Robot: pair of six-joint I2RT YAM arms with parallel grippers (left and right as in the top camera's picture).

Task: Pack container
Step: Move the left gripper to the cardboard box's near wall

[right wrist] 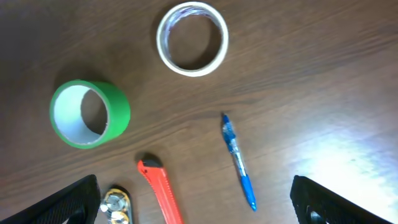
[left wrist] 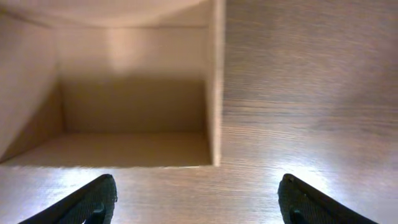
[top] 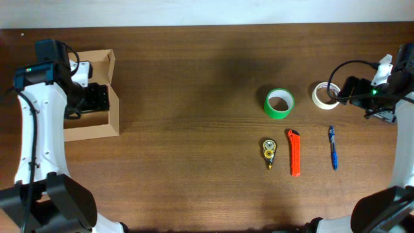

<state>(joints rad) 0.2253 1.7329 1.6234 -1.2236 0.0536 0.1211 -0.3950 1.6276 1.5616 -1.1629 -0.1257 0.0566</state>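
Five loose items lie on the right half of the dark wooden desk (top: pixel 194 77): a green tape roll (top: pixel 279 103), a white tape roll (top: pixel 323 96), a blue pen (top: pixel 332 147), an orange utility knife (top: pixel 294 153) and a small yellow-and-silver dispenser (top: pixel 269 153). Well apart from them, at the far left edge, sits the small rectangular brown cardboard box (top: pixel 90 131), lid flap thrown back. As far as the left wrist view reaches, it has nothing in it.

The left hand (top: pixel 90 98) hangs over the box mouth, fingers spread wide and holding nothing. The right hand (right wrist: pixel 196 205) hovers near the white tape roll, also wide open and empty.

The box looks light and thin-walled, so it would likely slide on the smooth desk under a nudge, and its sides would bow or dent under a hard squeeze. The safest hold is probably a pinch over the rim of one side wall (left wrist: pixel 216 81) close to a corner, where the folds stiffen it. The flap's free edge suits closing only.
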